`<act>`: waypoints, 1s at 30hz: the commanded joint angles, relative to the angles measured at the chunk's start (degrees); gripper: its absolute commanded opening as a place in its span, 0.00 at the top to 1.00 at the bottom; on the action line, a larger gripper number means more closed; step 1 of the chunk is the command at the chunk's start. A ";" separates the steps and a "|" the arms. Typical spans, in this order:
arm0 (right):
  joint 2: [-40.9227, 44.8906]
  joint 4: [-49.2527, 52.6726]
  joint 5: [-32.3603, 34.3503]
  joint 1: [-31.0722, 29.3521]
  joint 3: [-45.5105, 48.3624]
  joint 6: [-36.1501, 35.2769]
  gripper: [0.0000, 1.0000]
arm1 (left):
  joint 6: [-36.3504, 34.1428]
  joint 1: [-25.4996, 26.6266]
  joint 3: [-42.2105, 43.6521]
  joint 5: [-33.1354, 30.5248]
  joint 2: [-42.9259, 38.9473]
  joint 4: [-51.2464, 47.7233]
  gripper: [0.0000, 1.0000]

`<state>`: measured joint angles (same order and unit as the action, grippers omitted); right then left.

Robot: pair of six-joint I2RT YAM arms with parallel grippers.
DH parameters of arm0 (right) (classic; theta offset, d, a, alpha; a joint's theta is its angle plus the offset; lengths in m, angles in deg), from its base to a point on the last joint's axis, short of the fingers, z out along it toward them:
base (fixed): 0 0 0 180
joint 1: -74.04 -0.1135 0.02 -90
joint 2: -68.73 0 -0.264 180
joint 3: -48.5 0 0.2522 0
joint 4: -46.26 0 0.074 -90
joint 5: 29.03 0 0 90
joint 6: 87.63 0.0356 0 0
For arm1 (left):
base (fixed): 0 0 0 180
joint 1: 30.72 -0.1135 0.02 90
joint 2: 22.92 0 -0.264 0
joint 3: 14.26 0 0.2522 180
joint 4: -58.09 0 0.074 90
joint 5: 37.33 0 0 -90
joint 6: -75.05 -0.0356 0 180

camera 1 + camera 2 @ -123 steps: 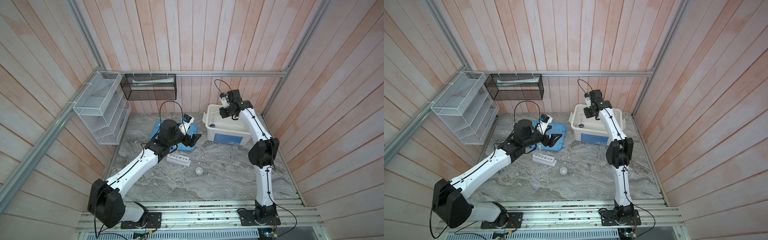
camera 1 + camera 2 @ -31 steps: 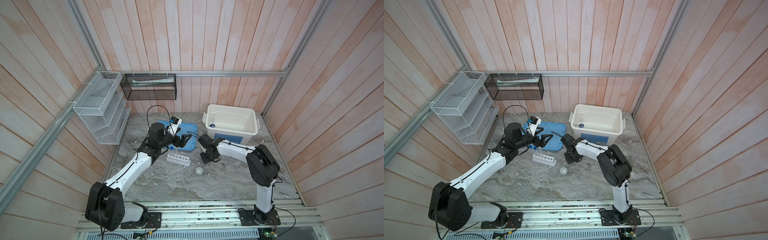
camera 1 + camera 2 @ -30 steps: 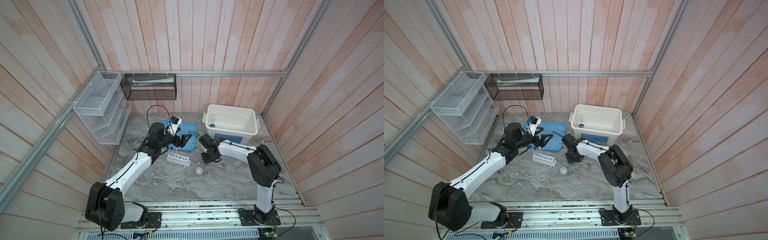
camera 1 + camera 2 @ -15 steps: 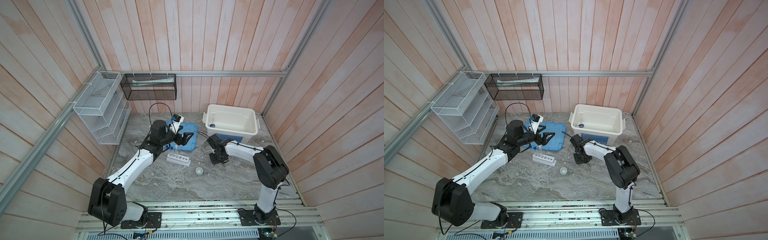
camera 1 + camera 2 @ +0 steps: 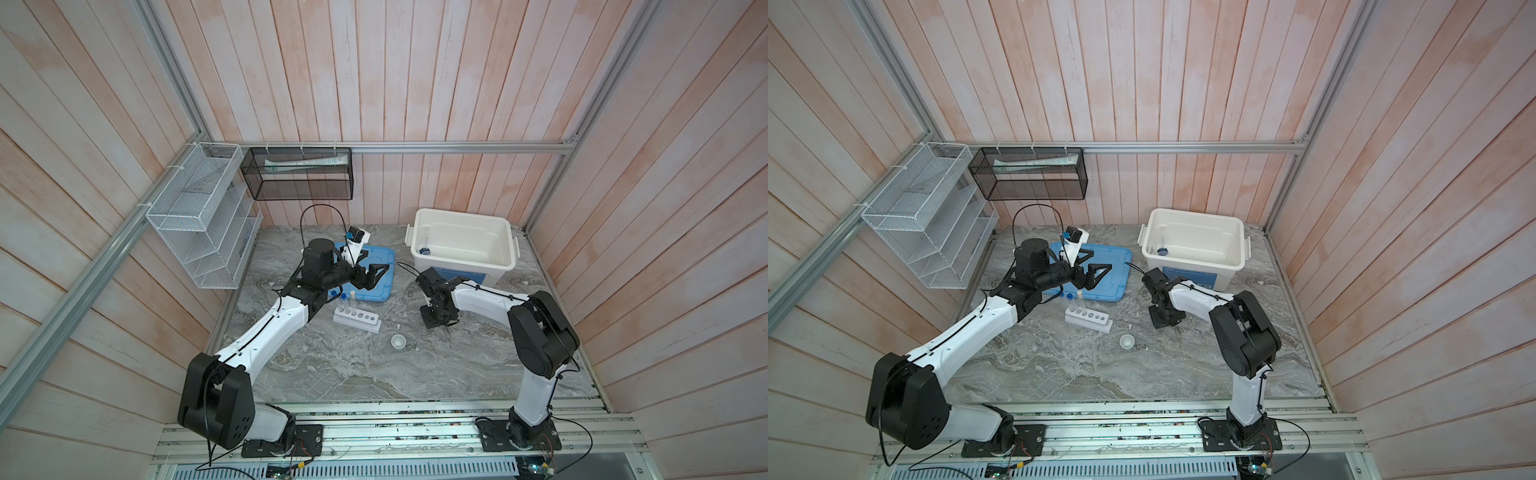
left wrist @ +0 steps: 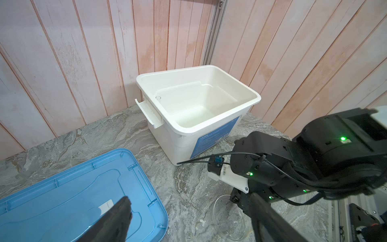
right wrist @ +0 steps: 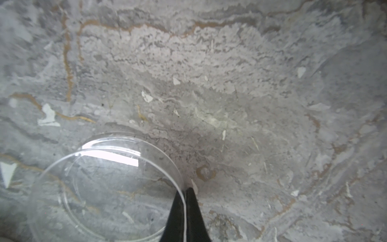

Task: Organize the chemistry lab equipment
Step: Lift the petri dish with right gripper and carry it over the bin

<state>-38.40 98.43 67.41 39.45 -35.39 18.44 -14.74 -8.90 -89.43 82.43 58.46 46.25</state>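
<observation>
Hand (image 7: pixel 185 192) tight on clear dish (image 7: pixel 104 188) rim

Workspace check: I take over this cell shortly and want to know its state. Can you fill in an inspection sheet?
Surface: grey marbled tabletop.
Job's things: white rack with three tubes upright at one end; small white dish apart from it; blue piece inside the white bin; clear dish.
Clutter: small white chips.
Grippers: left gripper open above the blue lid; right gripper shut on the clear dish's rim.
Cables: black cable at the right wrist, snagging nothing.
Surroundings: wood-plank walls; white wire basket; black mesh basket.
</observation>
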 commanded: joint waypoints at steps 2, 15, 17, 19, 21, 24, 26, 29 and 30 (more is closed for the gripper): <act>4.39 7.23 0.30 0.27 -5.37 -3.39 1.00 | -0.64 0.24 -1.76 0.17 0.75 -0.59 0.11; 11.24 19.75 5.48 5.44 -25.87 -8.81 1.00 | -0.82 0.24 -2.84 0.65 2.36 -0.24 0.11; 10.94 19.93 5.48 6.77 -29.15 -9.51 1.00 | -0.91 0.19 -2.71 0.48 2.25 -0.23 0.11; 10.17 19.57 5.80 8.60 -31.78 -10.47 1.00 | -1.07 0.24 -2.67 0.30 2.11 -0.45 0.11; 8.92 18.66 6.60 10.62 -35.07 -11.68 1.00 | -1.17 0.24 -2.53 0.15 1.88 -0.75 0.11; 6.30 16.76 6.43 13.86 -38.37 -13.27 1.00 | -1.09 0.24 -2.15 -0.18 1.34 -0.82 0.11; 3.95 15.57 5.72 16.44 -40.11 -13.75 1.00 | -0.92 0.24 -1.82 -0.45 0.93 -0.93 0.11; 0.18 13.18 3.65 19.98 -42.57 -14.08 1.00 | -0.74 0.24 -1.70 -0.84 0.28 -1.44 0.11; -1.20 12.71 3.59 20.76 -43.51 -14.19 1.00 | -0.70 0.24 -1.62 -1.08 0.03 -1.60 0.11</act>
<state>-35.84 112.77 72.11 58.27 -77.00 5.57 -14.96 -8.90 -90.39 82.19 59.91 45.72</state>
